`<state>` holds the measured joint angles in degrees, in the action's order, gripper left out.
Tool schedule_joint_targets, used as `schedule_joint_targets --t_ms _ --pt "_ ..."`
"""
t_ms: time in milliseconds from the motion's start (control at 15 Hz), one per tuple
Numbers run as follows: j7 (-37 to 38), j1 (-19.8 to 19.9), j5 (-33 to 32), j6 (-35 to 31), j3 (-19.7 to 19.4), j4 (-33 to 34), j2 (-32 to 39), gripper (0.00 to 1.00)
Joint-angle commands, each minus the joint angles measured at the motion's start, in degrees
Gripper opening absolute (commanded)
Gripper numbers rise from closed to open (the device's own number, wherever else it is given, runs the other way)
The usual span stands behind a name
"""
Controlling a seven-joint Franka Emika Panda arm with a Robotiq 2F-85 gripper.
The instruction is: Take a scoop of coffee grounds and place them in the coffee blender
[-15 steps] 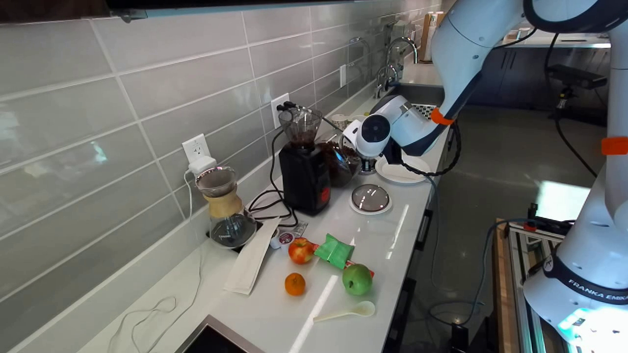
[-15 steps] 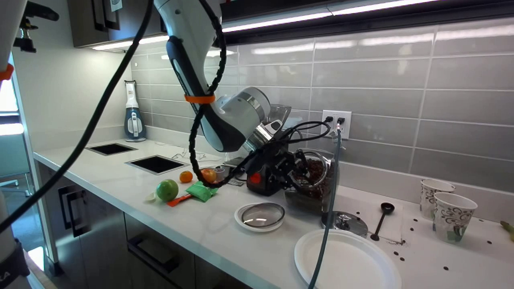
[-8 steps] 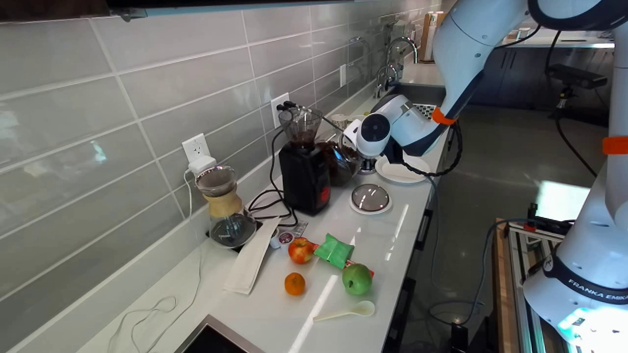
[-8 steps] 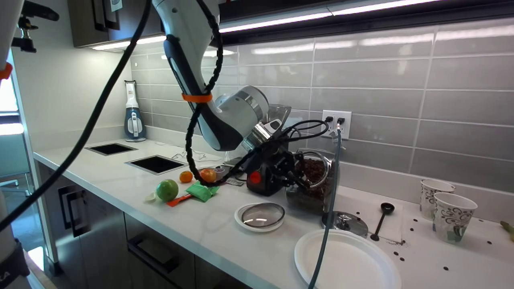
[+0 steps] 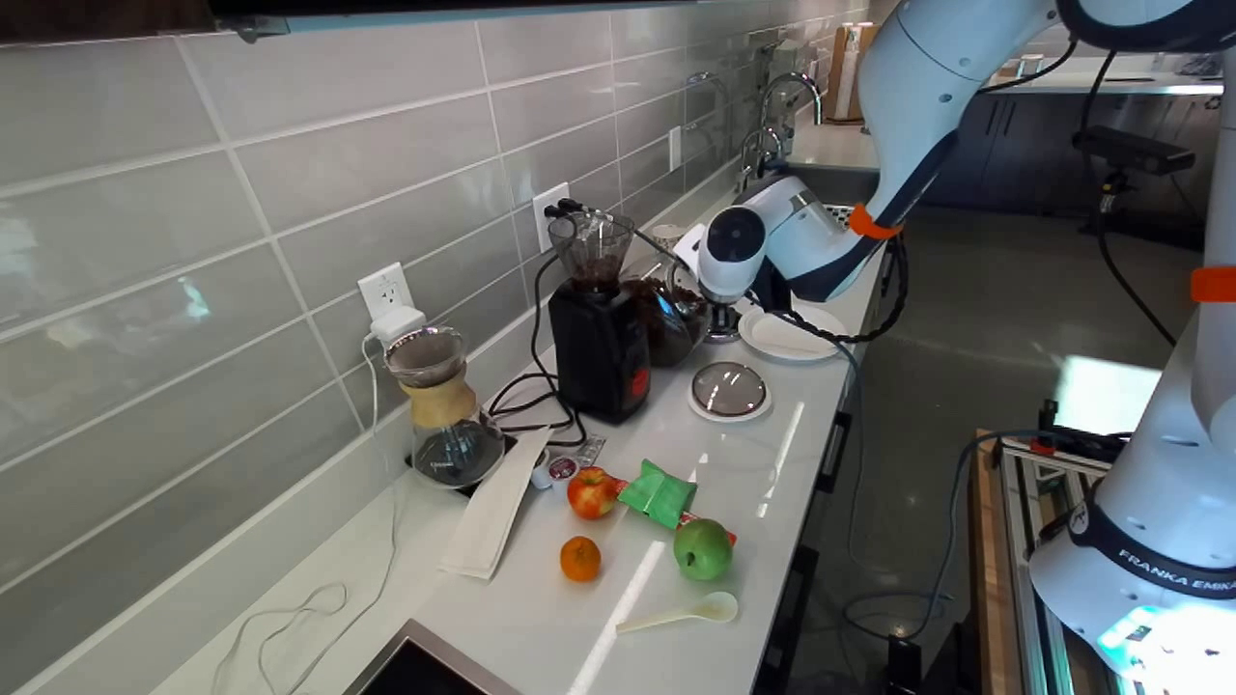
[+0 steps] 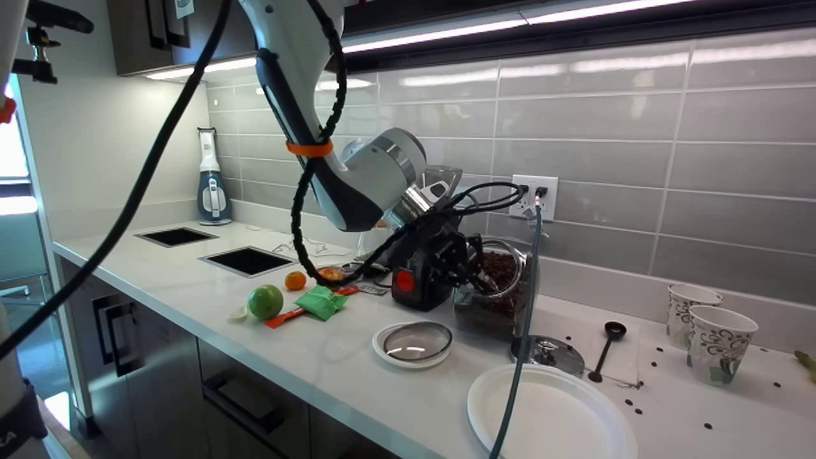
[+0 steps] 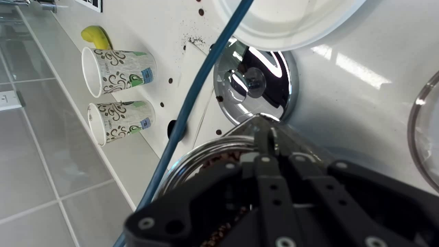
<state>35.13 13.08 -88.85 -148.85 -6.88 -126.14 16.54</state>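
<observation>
A glass jar [image 6: 488, 320] of dark brown coffee beans [image 6: 500, 271] leans on the counter, its round metal-rimmed mouth facing the paper cups. My gripper [image 6: 487, 285] is at that mouth. In the wrist view, the gripper [image 7: 273, 138] has its fingers pinched together on the jar's rim [image 7: 192, 155], and a bright sliver shows between them. Beside the jar stands the coffee blender [image 5: 599, 352], black with a clear hopper. On a white card lies the black scoop [image 6: 604, 352]; the blue cable partly covers the scoop's head [image 7: 173, 129] in the wrist view.
A chrome lid [image 7: 256, 82], a white plate [image 6: 554, 421] and a sieve [image 6: 417, 342] on a white dish lie near the jar. A blue cable [image 7: 192, 99] crosses in front. Two paper cups [image 6: 720, 347] stand past the scoop. Fruit such as the green apple [image 5: 703, 550] sits farther along.
The gripper's fingers have come together on the jar's rim. The wrist and forearm have risen a little. The jar has shifted only slightly.
</observation>
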Motion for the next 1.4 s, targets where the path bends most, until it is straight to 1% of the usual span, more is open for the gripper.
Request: schedule_joint_targets --t_ms 0,267,333,400,600,800,1067,1200,1333 --pt "-7.54 0.73 6.87 -2.94 -0.43 0.24 -1.37 0.01" --pt "-15.06 1.06 14.62 -6.07 -0.96 1.31 -1.08 0.01" --pt "-18.58 1.79 17.65 -8.42 -0.97 1.74 -0.6 0.01" --pt "-21.0 1.93 20.42 -9.04 -1.1 1.95 -0.42 0.01" --pt "-32.33 3.49 32.27 -12.31 -0.85 1.91 0.12 0.01" --pt "-42.47 4.36 43.59 -12.11 -0.39 2.11 0.81 0.01" --pt "-55.67 5.01 59.15 -10.35 1.2 2.74 1.19 0.01" --pt "-58.96 4.1 63.09 -10.01 0.74 3.57 1.59 0.01" --pt "-61.11 3.7 65.5 -9.64 0.52 4.68 2.32 0.01"
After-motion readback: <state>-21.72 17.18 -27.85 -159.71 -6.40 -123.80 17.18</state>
